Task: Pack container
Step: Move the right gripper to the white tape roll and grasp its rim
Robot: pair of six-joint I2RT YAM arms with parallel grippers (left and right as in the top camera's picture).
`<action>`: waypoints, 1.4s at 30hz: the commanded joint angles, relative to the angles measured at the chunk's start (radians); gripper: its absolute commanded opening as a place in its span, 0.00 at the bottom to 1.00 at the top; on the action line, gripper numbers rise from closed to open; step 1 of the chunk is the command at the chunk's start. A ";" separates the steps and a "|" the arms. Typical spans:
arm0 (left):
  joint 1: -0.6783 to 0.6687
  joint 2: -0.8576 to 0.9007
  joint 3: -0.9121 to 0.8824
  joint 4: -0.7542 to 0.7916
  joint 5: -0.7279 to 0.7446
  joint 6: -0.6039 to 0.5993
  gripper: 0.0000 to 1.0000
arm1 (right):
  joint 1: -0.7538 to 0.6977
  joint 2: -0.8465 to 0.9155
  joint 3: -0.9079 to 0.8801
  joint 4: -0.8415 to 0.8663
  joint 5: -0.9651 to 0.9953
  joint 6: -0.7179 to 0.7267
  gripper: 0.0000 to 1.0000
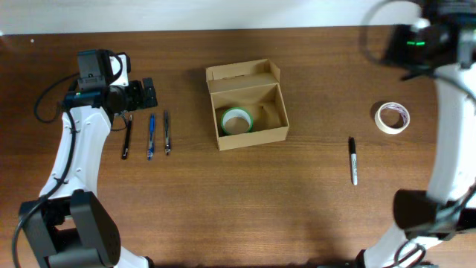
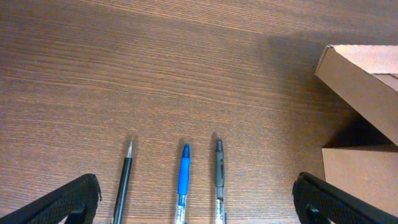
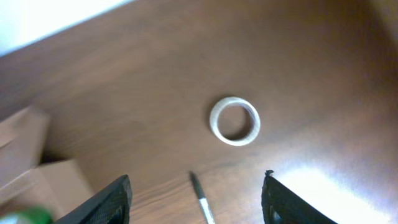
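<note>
The tan cardboard container (image 1: 248, 106) stands open at the table's middle, its flap lid folded back. A green tape roll (image 1: 237, 121) lies inside it. A black pen (image 1: 127, 139), a blue pen (image 1: 151, 136) and a grey pen (image 1: 166, 132) lie side by side left of the box. My left gripper (image 2: 199, 202) is open and empty well above the table, by the far ends of these pens; the box (image 2: 367, 74) shows at the right of its view. My right gripper (image 3: 196, 199) is open and empty, high over a white tape roll (image 3: 234, 120) and a black-and-white marker (image 3: 202, 199).
The white tape roll (image 1: 391, 117) lies right of the box and the marker (image 1: 353, 161) lies in front of it. The table's far edge runs along the top of the overhead view.
</note>
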 commanded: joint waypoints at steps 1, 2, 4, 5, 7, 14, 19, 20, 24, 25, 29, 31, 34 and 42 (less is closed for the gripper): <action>0.003 0.008 0.017 0.000 0.011 0.019 0.99 | -0.153 0.048 -0.154 0.061 -0.185 0.048 0.66; 0.003 0.008 0.017 0.000 0.011 0.020 0.99 | -0.195 0.058 -0.216 0.097 -0.233 0.063 0.66; 0.003 0.008 0.017 0.000 0.011 0.019 0.99 | -0.253 0.075 -0.305 0.146 -0.280 0.089 0.66; 0.003 0.008 0.017 0.000 0.011 0.019 0.99 | -0.275 0.085 -0.349 0.172 -0.296 0.105 0.66; 0.003 0.008 0.017 0.000 0.011 0.019 0.99 | -0.302 0.103 -0.424 0.219 -0.301 0.136 0.64; 0.003 0.008 0.017 0.000 0.011 0.019 0.99 | -0.311 0.150 -0.606 0.399 -0.290 0.203 0.65; 0.003 0.008 0.017 0.000 0.011 0.019 0.99 | -0.313 0.225 -0.649 0.461 -0.267 0.234 0.65; 0.003 0.008 0.017 0.000 0.011 0.019 0.99 | -0.313 0.238 -0.649 0.465 -0.263 0.233 0.65; 0.003 0.008 0.017 0.000 0.011 0.019 0.99 | -0.313 0.290 -0.649 0.489 -0.255 0.233 0.65; 0.003 0.008 0.017 0.000 0.011 0.019 0.99 | -0.313 0.300 -0.649 0.494 -0.255 0.233 0.65; 0.003 0.008 0.017 0.000 0.011 0.019 0.99 | -0.313 0.332 -0.649 0.511 -0.240 0.233 0.65; 0.003 0.008 0.017 0.000 0.011 0.019 0.99 | -0.313 0.341 -0.650 0.513 -0.237 0.233 0.62; 0.003 0.008 0.017 0.000 0.011 0.020 0.99 | -0.313 0.344 -0.650 0.512 -0.237 0.233 0.31; 0.003 0.008 0.017 0.000 0.011 0.019 0.99 | -0.313 0.341 -0.650 0.476 -0.237 0.220 0.04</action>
